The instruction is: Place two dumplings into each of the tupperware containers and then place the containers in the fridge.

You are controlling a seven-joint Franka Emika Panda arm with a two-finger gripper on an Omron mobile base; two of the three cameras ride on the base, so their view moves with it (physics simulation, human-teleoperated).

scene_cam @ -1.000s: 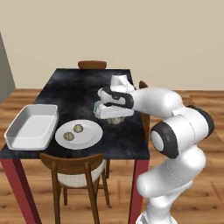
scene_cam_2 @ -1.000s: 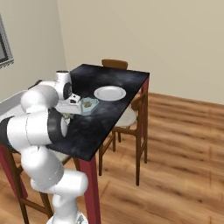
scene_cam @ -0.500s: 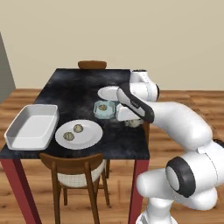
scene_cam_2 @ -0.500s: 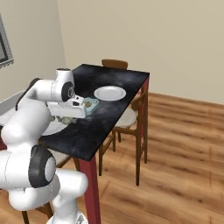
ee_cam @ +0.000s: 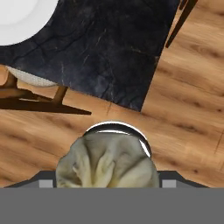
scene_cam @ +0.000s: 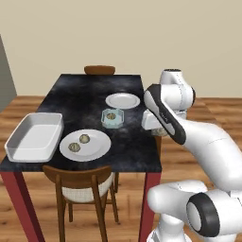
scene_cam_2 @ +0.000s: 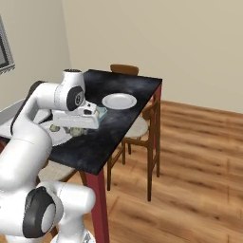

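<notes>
The white arm's two-finger gripper is clamped wide around a pale, lumpy, pleated dumpling, held past the corner of the black marble-patterned tabletop, above the wood-plank floor. On the table, the small pale blue translucent container with cut corners holds one tan dumpling. Just beside it, a flat round white plate carries two olive-brown dumplings. The deep white rectangular container sits at the table's left edge.
</notes>
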